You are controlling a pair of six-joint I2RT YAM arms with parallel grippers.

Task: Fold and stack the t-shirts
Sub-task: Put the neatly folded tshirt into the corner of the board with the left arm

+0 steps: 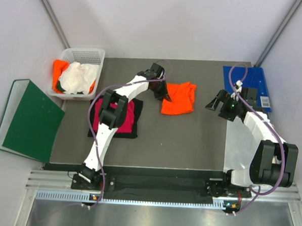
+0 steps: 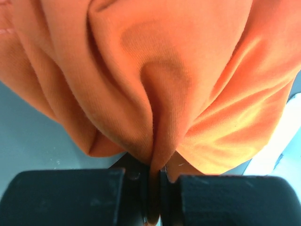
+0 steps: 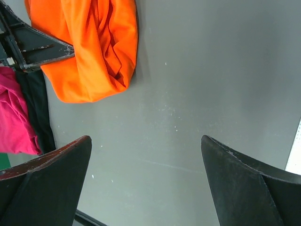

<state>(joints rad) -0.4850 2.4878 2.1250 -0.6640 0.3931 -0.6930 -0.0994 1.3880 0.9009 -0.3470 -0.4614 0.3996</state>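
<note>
toward the far edge of the counter (image 1: 190, 140), about midway along it, the left fingers (image 1: 167, 96) are clenched on a pinch of the bright orange t-shirt (image 1: 179, 98). the wrist view shows a ridge of cloth squeezed tight between them, with the rest bunched up beyond. i'd guess they hold the shirt's left edge so the arm can drag it left toward the stack, since it lies folded rather than spread.

the right fingers (image 1: 216, 102) hang released and wide apart over bare counter near the far right corner. the orange cloth lies off to their left, well apart from them; they seem placed to take its other edge.

near the left edge a magenta t-shirt (image 1: 124, 115) lies on a black t-shirt (image 1: 132, 134), likely the stack begun. a basket (image 1: 86, 53) off the far left corner holds a white t-shirt (image 1: 78, 78) and a second orange t-shirt (image 1: 58, 67).
</note>
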